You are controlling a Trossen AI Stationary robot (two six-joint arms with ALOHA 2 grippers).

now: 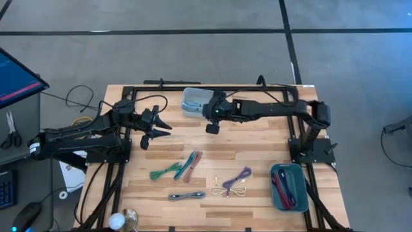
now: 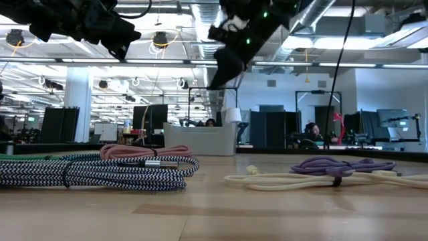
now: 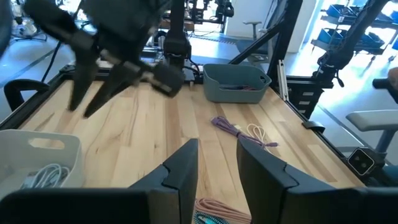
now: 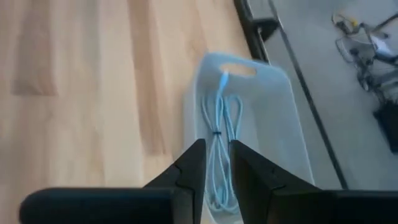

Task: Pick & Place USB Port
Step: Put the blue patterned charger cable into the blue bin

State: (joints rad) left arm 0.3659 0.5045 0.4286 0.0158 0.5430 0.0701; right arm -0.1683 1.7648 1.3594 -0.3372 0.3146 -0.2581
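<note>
A pale blue bin [image 1: 192,102] stands at the table's far edge, and a light blue coiled cable [image 4: 217,118] lies inside it. My right gripper [image 1: 212,127] [image 4: 217,152] hovers high over the bin's near rim, pointing down, its fingers a narrow gap apart and holding nothing. My left gripper [image 1: 162,130] [image 3: 217,146] is open in the air over the table's left half. Bundled cables lie on the wood: green [image 1: 166,171], pink [image 1: 192,164], grey [image 1: 187,195], purple [image 1: 239,178] and cream [image 1: 235,190].
A teal bin [image 1: 288,187] with red cables sits at the near right corner. The right arm's base [image 1: 313,138] stands at the right edge. A dark frame [image 1: 129,90] runs around the table. Bare wood shows between the two grippers and the cables.
</note>
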